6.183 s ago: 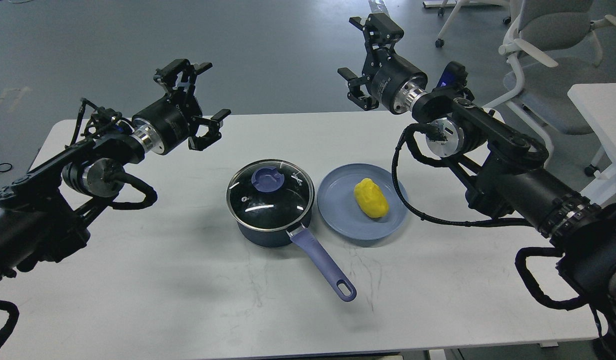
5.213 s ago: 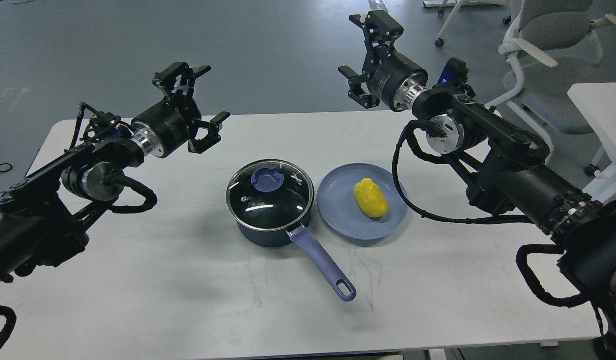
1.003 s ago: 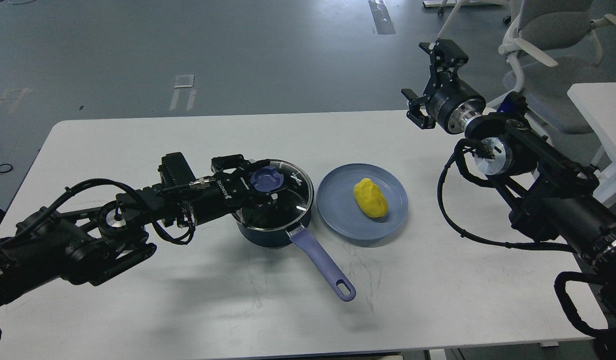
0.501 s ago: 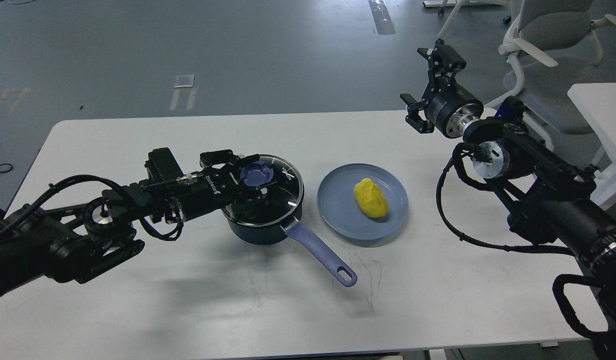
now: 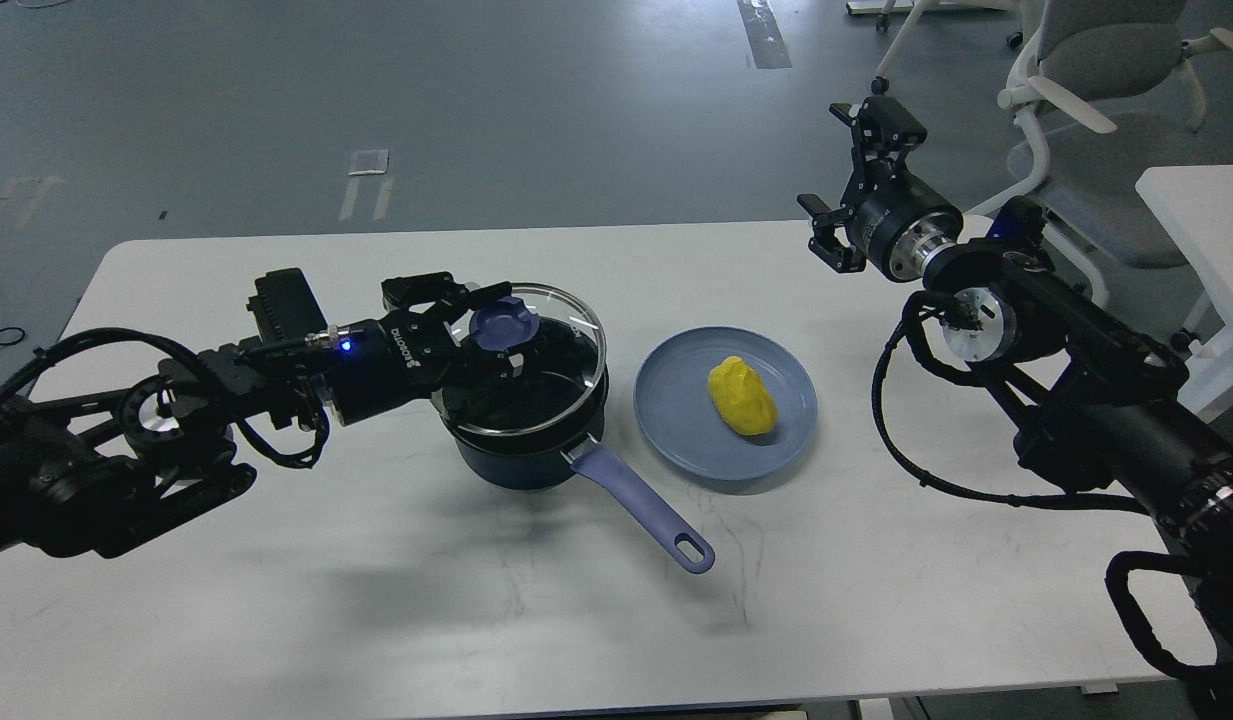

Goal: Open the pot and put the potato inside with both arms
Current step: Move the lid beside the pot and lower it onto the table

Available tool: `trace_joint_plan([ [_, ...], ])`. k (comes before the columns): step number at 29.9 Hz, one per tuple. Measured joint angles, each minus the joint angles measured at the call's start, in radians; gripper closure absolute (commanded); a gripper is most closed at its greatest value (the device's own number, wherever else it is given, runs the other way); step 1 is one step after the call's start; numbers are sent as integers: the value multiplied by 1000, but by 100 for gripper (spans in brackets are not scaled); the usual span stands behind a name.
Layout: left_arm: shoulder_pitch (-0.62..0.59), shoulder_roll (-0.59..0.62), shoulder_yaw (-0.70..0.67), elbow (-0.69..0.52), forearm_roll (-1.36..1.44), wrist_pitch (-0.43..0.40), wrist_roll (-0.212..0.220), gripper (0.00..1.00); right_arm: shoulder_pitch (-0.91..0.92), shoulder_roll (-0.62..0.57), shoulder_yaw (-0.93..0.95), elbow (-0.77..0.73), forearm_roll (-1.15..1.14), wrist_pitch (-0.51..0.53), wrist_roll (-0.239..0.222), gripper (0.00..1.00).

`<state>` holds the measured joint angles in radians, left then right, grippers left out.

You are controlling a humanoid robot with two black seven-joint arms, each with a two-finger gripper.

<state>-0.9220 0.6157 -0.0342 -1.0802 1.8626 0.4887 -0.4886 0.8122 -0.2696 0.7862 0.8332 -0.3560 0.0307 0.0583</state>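
Note:
The dark navy pot (image 5: 521, 462) stands mid-table, its lavender handle (image 5: 641, 508) pointing to the front right. My left gripper (image 5: 496, 335) is shut on the blue knob (image 5: 498, 323) of the glass lid (image 5: 546, 365) and holds the lid tilted, lifted off the pot's rim at the far side. The yellow potato (image 5: 742, 396) lies on the flat blue plate (image 5: 676, 430) just right of the pot. My right gripper (image 5: 851, 170) is open and empty, high above the table's far right edge, well away from the potato.
The white table (image 5: 376, 600) has bare room in front of and to the left of the pot. A grey office chair (image 5: 1096, 70) and a second white table (image 5: 1201, 220) stand at the far right, behind my right arm.

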Motion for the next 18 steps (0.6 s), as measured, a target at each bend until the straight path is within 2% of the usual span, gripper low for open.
trace_joint_plan([
  [10, -16, 191, 11, 20, -17, 0, 0, 60, 0, 1, -4, 2, 0, 0, 0, 0],
  [14, 49, 228, 15, 41, -19, 0, 0, 60, -3, 2, -4, 2, -2, 0, 0, 0],
  [18, 116, 227, 16, 126, -26, 0, 0, 60, -4, 3, -5, 3, -4, 0, 0, 0],
])
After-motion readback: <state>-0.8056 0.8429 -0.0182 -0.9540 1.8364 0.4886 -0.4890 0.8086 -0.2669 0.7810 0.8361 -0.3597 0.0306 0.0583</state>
